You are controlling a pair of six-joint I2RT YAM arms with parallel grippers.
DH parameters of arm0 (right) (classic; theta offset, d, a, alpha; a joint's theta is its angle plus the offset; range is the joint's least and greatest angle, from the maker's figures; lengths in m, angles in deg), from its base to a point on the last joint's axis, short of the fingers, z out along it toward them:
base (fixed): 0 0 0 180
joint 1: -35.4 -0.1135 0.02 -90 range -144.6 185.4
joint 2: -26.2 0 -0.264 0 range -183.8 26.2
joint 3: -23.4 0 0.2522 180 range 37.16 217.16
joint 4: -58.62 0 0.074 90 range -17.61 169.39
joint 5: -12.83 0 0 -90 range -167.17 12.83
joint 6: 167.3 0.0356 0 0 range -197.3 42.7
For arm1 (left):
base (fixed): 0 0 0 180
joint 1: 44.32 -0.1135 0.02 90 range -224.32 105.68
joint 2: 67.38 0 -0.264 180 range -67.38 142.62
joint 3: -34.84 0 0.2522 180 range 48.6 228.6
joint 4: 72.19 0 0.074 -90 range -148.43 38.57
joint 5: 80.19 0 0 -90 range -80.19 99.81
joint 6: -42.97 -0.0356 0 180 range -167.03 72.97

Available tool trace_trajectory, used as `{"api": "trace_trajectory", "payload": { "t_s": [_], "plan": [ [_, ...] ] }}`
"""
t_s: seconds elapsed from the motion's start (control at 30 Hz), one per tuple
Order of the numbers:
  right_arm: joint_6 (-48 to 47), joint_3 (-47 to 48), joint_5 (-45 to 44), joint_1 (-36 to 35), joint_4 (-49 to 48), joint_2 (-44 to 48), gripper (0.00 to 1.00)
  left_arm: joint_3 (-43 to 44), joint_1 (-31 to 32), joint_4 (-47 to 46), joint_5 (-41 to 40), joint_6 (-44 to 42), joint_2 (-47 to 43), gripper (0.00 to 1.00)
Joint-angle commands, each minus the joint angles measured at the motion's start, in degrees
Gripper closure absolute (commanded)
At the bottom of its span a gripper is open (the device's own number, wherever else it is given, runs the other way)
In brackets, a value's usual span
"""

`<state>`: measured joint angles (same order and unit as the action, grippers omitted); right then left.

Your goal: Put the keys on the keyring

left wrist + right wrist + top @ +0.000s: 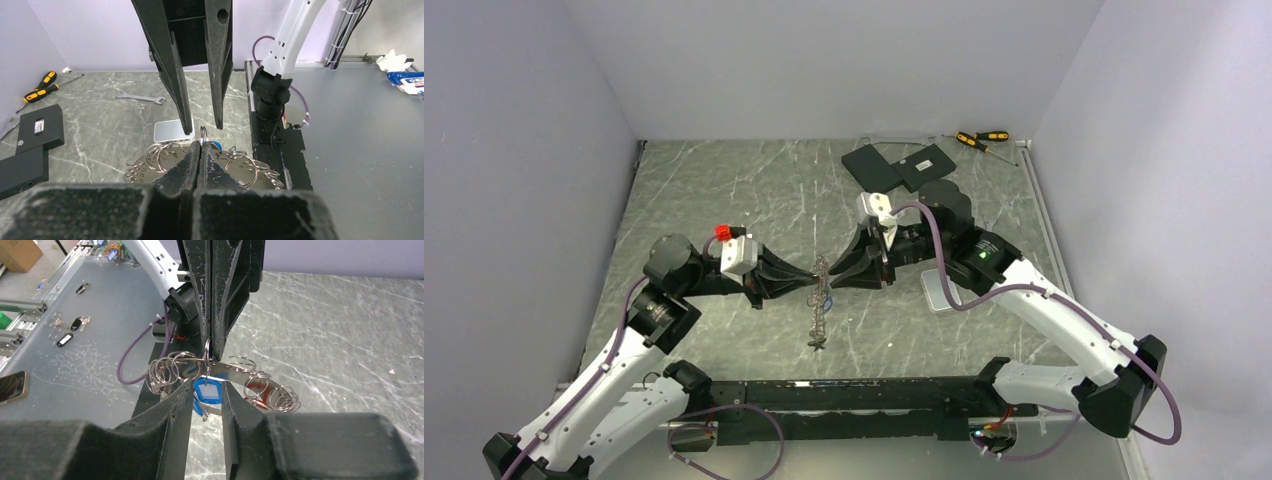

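From above, the left gripper (810, 280) and the right gripper (838, 277) met nose to nose at mid-table. The keyring (821, 306) hung between them, its lower end hanging well above the table (724, 190). Two screwdrivers (982, 139) and dark flat boxes (899, 166) lay at the far right. A pale slab (937, 293) sat just right of the right gripper.

In the left wrist view, the left gripper (200, 150) was clenched tight on a small wire loop (203, 134) at the top of the keyring (162, 161), whose rings fanned out to both sides below. The right gripper (204, 127) pointed in from opposite, its tips apart on either side of that loop. A wrench (140, 97) lay farther off. The stamped marks on the metal and the white sticker on a box (39, 125) were too small to read.

In the right wrist view, the right gripper (206, 390) stood partway open, straddling the blue-tagged key (207, 391) that hung under the loop. Slim gaps showed on both sides, so it looked released rather than gripping. A red tag (256, 388) showed among the rings to the right. The blue tag's window looked blank.

The step seemed to be seating that key on the ring. Doing it well called for a firm left pinch, a square close on the tag, and small feeding moves along the wire without twisting the loop free.
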<state>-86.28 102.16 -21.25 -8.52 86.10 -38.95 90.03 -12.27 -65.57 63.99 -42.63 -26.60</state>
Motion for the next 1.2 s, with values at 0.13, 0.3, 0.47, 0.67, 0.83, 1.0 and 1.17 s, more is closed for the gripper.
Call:
{"api": "trace_trajectory", "payload": {
  "t_s": [0.13,0.3,0.47,0.67,0.83,1.0,1.17],
  "plan": [
    [-1.31,3.82,-0.17,-2.45,-0.59,-2.12,0.70,0.10,-0.50,-5.37,1.05,1.76,-0.08,1.00],
    [-1.07,3.71,-0.63,-2.83,-1.39,-1.70,0.75,0.14,-0.58,-5.02,1.00,1.51,-0.30,1.00],
    [-1.85,4.33,-1.27,-2.84,0.24,-1.63,0.75,0.14,-0.59,-4.97,1.01,1.57,-0.34,1.00],
    [-3.06,4.50,-2.91,-2.84,2.12,-1.22,0.74,0.06,-0.68,-4.99,1.05,1.66,-0.52,1.00],
    [-3.92,5.31,-3.16,-2.84,3.69,-1.47,0.88,-0.03,-0.68,-5.34,0.96,1.90,-0.70,1.00],
    [-4.30,5.58,-3.52,-2.84,4.77,-1.74,0.99,-0.20,-0.72,-5.81,0.68,2.31,-1.00,1.00],
    [-4.30,5.50,-3.37,-2.86,5.01,-1.83,1.00,-0.38,-0.83,-7.46,0.64,3.60,-1.15,1.00]
  ]
}}
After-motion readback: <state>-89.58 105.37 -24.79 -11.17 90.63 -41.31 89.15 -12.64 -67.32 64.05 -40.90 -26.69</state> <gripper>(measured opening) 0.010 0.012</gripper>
